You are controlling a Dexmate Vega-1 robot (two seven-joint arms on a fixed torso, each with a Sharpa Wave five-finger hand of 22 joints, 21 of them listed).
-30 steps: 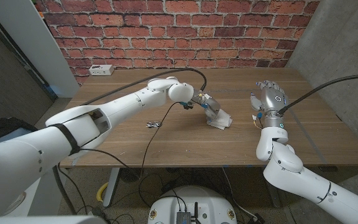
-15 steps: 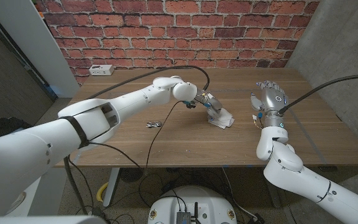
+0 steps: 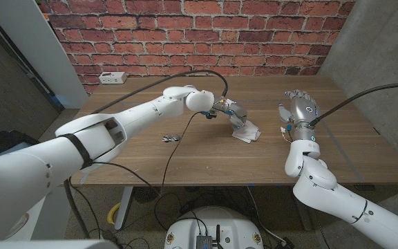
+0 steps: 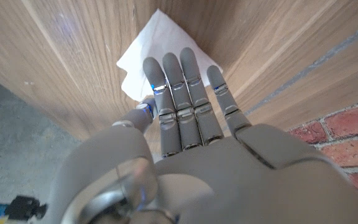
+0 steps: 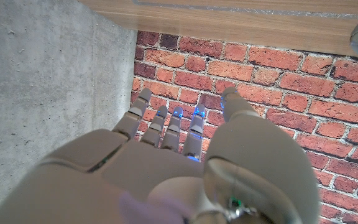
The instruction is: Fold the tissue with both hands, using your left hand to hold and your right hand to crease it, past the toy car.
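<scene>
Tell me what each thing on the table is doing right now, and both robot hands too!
White paper tissue: lying rumpled on the wooden table, under the left fingertips.
Left hand: fingers mostly curled, pressing on the tissue.
Right hand: raised upright above the table, fingers apart, holding nothing.
Small dark toy car: sitting alone on the table, untouched.

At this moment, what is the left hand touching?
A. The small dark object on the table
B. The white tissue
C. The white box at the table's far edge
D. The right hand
B: the left hand has its fingers laid on the white tissue, while the right hand is raised apart from it.
</scene>
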